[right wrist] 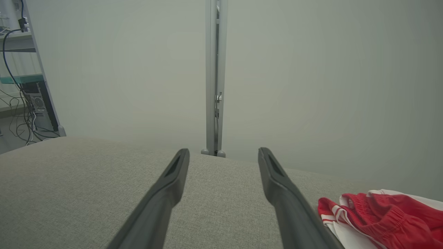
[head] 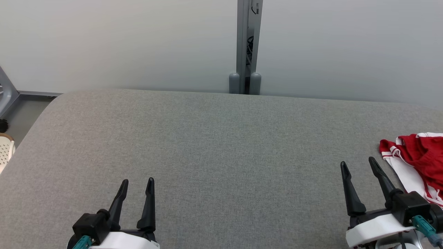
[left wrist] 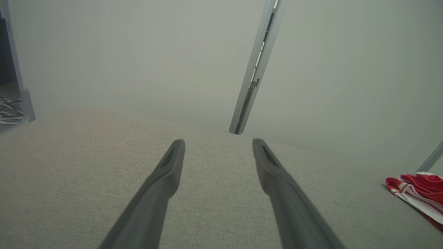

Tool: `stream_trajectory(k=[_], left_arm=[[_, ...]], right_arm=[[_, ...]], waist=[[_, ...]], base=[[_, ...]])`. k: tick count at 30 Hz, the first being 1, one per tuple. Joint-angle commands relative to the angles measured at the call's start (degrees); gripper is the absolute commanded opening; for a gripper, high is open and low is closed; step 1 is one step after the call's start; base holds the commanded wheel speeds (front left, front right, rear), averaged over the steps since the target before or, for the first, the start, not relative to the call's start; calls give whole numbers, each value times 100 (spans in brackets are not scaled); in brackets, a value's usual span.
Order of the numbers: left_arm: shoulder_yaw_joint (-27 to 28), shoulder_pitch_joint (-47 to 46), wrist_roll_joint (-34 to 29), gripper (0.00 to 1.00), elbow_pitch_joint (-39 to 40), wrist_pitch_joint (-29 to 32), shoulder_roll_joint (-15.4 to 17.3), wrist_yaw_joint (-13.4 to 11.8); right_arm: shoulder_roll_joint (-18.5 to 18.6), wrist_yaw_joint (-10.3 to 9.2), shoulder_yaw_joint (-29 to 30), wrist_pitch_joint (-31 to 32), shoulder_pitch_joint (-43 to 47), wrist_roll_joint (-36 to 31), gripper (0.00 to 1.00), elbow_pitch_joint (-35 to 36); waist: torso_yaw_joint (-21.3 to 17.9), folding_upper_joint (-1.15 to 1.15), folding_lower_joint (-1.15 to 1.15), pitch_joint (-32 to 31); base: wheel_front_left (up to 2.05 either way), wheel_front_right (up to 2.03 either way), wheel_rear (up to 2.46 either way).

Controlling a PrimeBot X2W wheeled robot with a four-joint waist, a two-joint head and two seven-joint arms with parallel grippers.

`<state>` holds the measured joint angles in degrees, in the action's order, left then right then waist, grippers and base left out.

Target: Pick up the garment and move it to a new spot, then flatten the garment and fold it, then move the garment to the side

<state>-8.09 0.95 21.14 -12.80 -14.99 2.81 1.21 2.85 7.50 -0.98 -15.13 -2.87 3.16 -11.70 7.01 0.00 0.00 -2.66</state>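
Red-and-white crumpled fabric garment [head: 420, 155] lies bunched at right edge of grey cloth-covered counter [head: 221, 138], untouched; left gripper [head: 137, 180] and right gripper [head: 357, 160] hover, fingers spread, empty; judged: pickup, flattening, folding all pending.

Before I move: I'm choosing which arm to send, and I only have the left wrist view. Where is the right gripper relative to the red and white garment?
Observer: In the head view the right gripper hovers close beside the garment, on its left.
Operator: Is it open?
Observer: Yes, its fingers stand spread, with nothing between them.
Operator: Is the garment lying flat?
Observer: No. The right wrist view shows a gathered red elastic waistband bunched on top, with white cloth beneath.
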Motion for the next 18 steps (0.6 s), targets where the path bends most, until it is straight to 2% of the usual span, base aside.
stream_trajectory(k=[1,9,10,14,18], left_arm=[[28,52,14,100,-4,-17,22,43],[45,58,115,100,-28,-17,22,36],[13,3,89,0,-29,2,-1,27],[-26,129,93,0,-234,29,-15,24],[-92,52,514,0,-227,79,-14,44]], right_arm=[[17,0,-13,-3,86,-3,100,2],[17,0,-5,-3,68,1,100,-18],[-1,0,3,0,3,3,0,-16],[-77,0,8,4,124,0,0,-215],[-72,0,256,247,93,478,0,-219]], waist=[[7,0,0,-2],[45,0,0,0],[45,0,0,0],[49,0,0,0],[23,0,0,10]], base=[[0,0,0],[0,0,0],[0,0,0],[0,0,0],[0,0,0]])
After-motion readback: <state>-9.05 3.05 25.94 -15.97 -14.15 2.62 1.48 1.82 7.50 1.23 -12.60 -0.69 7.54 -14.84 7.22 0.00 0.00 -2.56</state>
